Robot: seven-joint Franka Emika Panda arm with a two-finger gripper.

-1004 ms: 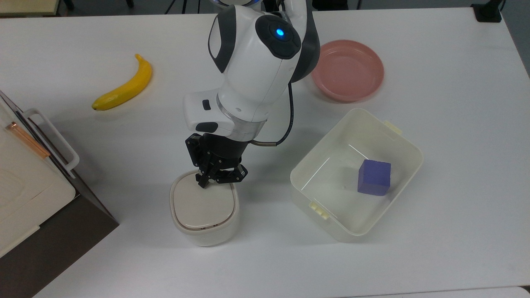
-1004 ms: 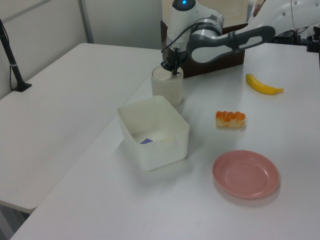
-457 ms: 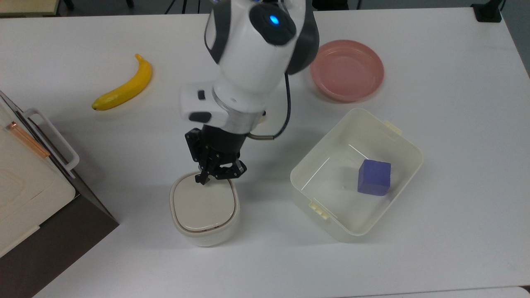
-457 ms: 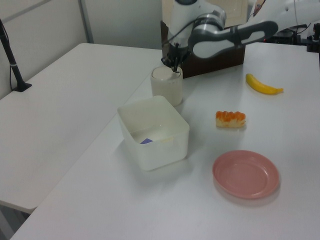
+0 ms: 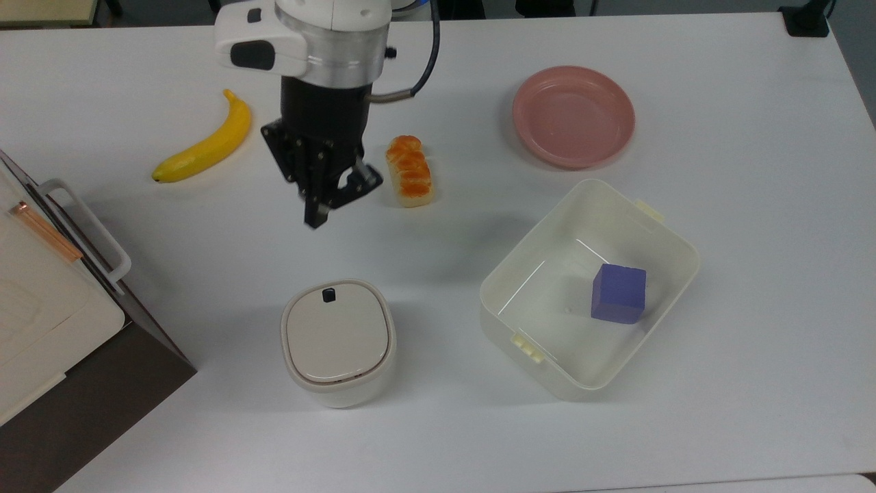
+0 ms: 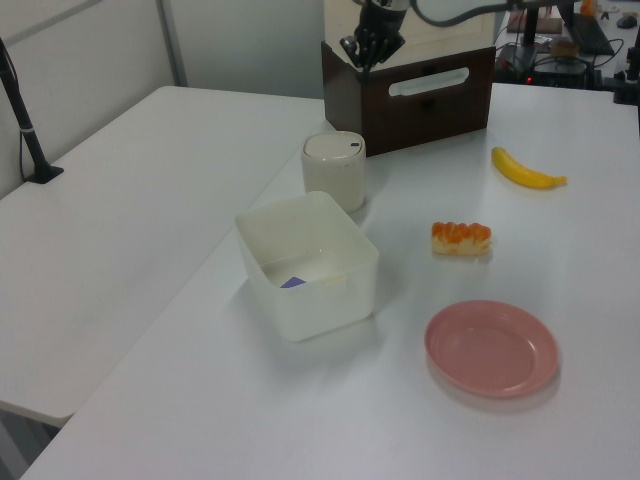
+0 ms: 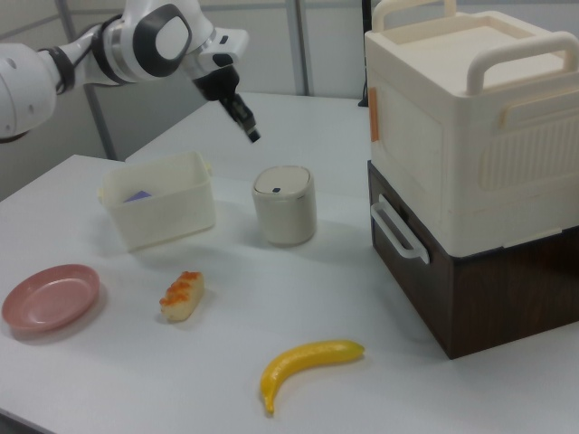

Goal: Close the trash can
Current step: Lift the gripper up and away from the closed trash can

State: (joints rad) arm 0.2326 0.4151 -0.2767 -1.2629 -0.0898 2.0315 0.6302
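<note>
The trash can (image 5: 337, 342) stands near the table's front in the top view, a small cream bin with its beige lid lying flat and shut, the dark button (image 5: 328, 295) uncovered. It also stands in the left view (image 6: 334, 170) and the right view (image 7: 284, 206). My gripper (image 5: 315, 218) hangs in the air well above and behind the bin, clear of the lid, with its fingers pressed together and nothing between them. The right view has the gripper (image 7: 253, 135) up and to the left of the bin.
A lidless cream tub (image 5: 535, 234) holding a purple cube (image 5: 619, 293) sits at the top view's right of the bin. A pink plate (image 5: 573, 116), an orange bread piece (image 5: 409, 170) and a banana (image 5: 205, 144) lie farther back. The white and brown appliance (image 5: 41, 315) stands at the top view's left edge.
My gripper has lifted off the back of the lid and drawn up and away toward the top view's top. The lid stays flat and its button is now uncovered.
</note>
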